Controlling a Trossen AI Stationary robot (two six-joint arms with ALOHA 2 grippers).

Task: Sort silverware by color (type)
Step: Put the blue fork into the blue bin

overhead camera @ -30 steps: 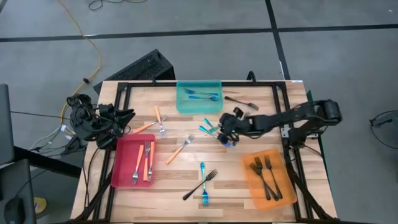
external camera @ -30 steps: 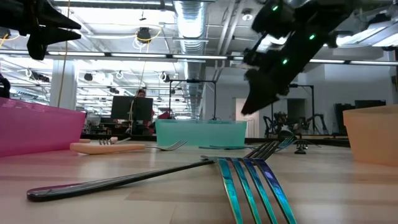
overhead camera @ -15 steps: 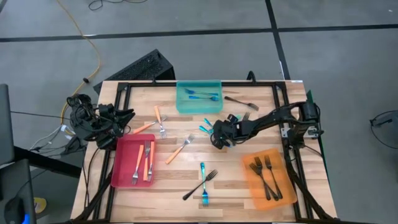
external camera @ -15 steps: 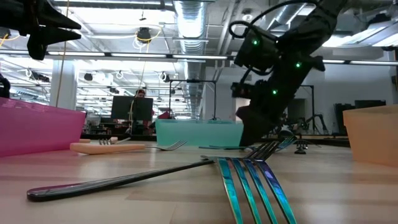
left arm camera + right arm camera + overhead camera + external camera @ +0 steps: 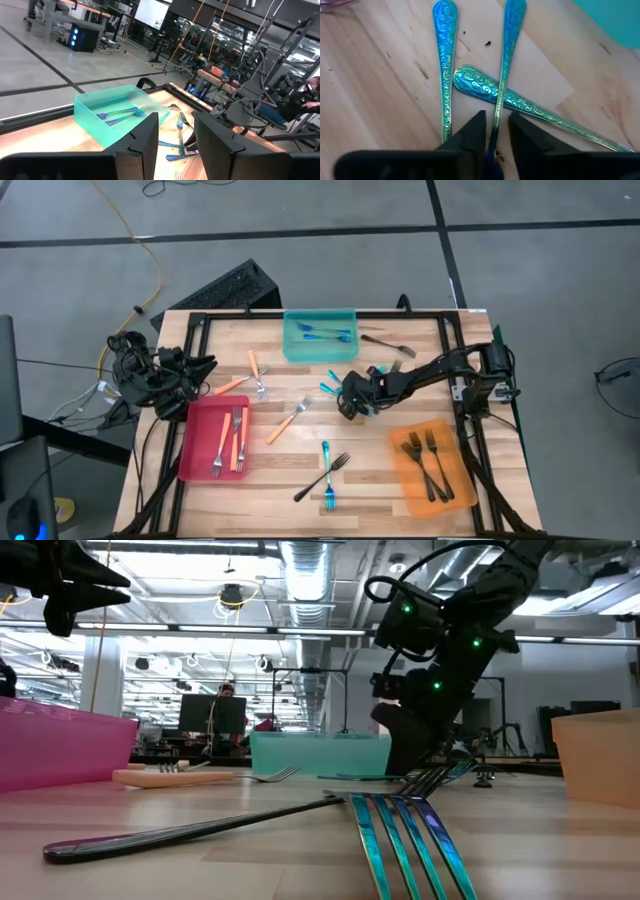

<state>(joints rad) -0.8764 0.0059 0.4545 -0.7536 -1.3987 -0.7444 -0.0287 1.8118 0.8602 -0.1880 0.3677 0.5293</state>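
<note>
We see the right arm reaching from its base at the right edge of the surface (image 5: 400,480) toward the centre, forearm low and wrist bent down. The right end effector (image 5: 347,402) sits at the surface, its fingers (image 5: 472,131) drawn to a narrow gap around the handle of the middle blue fork (image 5: 506,65). We cannot tell whether the pads already press the handle.

Immediately ahead of this end effector lie two more blue forks: one (image 5: 444,70) just beside the straddled fork, roughly parallel to it, and one (image 5: 530,110) lying crosswise under it. All three rest on bare wood.

Beyond the end effector stands the teal tray (image 5: 320,335), holding blue forks (image 5: 325,332). A dark fork (image 5: 388,344) lies beside that tray. On the base side of the end effector, the orange tray (image 5: 432,467) holds dark forks (image 5: 424,460).

On the far side of the end effector from the arm's base, an orange-handled fork (image 5: 289,420) lies loose, with two more (image 5: 250,377) further off. The red tray (image 5: 213,438) holds orange-handled forks. Nearer the front edge, a blue fork (image 5: 327,475) and a dark fork (image 5: 321,477) cross.

The left end effector (image 5: 205,375) waits at the left edge, raised, fingers (image 5: 145,142) parted.
</note>
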